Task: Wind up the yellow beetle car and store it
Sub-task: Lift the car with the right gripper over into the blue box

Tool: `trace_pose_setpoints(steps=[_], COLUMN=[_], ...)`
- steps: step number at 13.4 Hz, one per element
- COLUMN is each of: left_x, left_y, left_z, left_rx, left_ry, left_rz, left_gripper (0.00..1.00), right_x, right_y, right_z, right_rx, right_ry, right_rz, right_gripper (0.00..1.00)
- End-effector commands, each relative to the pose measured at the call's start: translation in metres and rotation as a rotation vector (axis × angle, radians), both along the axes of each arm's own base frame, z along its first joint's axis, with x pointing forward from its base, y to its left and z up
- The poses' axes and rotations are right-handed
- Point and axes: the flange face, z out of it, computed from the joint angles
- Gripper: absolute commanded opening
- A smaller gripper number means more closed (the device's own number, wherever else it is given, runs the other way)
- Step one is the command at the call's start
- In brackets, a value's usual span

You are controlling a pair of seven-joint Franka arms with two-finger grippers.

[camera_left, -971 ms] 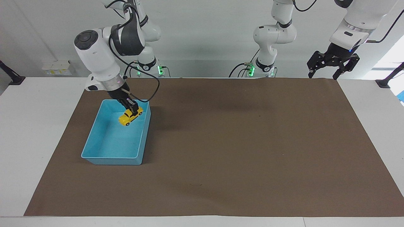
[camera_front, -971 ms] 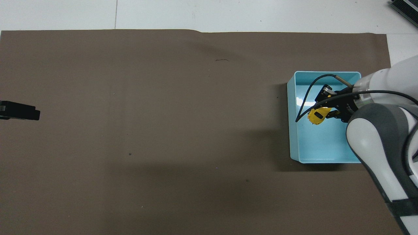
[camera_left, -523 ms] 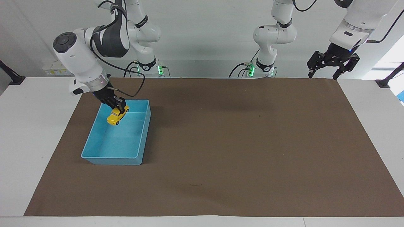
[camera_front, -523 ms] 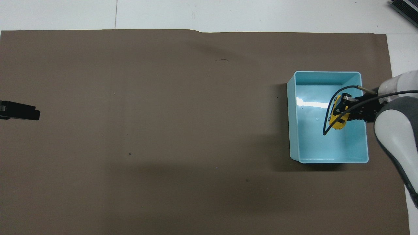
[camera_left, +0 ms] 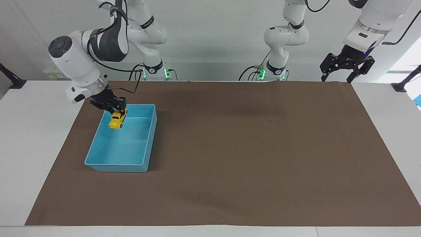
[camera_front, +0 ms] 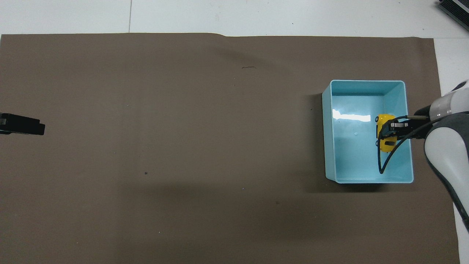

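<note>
The yellow beetle car (camera_left: 116, 120) (camera_front: 386, 132) hangs tilted nose-down in the air over the blue bin (camera_left: 145, 163) (camera_front: 328, 146), above the bin's part close to its outer long wall. My right gripper (camera_left: 115, 112) (camera_front: 389, 131) is shut on the car's rear half from above. My left gripper (camera_left: 338, 76) waits high over the middle of the mat's edge at the left arm's end of the table, jaws open with nothing between them; in the overhead view only its black tip (camera_front: 22, 124) shows.
The blue bin stands on the brown mat (camera_left: 250, 148) at the right arm's end of the table, with nothing lying on its floor. White tabletop (camera_left: 36, 131) borders the mat.
My right gripper has carried the car from over the bin's inner wall toward its outer wall, turning the car as it went. The left arm has not moved.
</note>
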Motion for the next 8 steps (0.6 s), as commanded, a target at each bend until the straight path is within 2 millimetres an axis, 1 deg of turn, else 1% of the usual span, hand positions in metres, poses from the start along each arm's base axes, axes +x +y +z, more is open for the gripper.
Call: trace_pose_setpoints(steps=[1, 4, 6, 8], left_x=[-0.002, -0.002, -0.002, -0.002], left_y=[0.002, 0.002, 0.002, 0.002], left_z=[0.002, 0.002, 0.002, 0.002], left_rx=[0.003, 0.003, 0.003, 0.003], left_ry=[0.006, 0.006, 0.006, 0.006], left_rz=[0.011, 0.011, 0.011, 0.011], left_gripper=[1.0, 1.0, 1.0, 1.0], right_x=[-0.01, -0.011, -0.011, -0.011], right_y=[-0.001, -0.001, -0.002, -0.014], right_z=[-0.023, -0.039, -0.055, -0.078], right_rx=[-0.017, -0.016, -0.017, -0.014], right_ry=[-0.027, -0.034, -0.034, -0.031], right_rz=[0.063, 0.103, 0.105, 0.103], right_gripper=[0.0, 0.0, 0.0, 0.0])
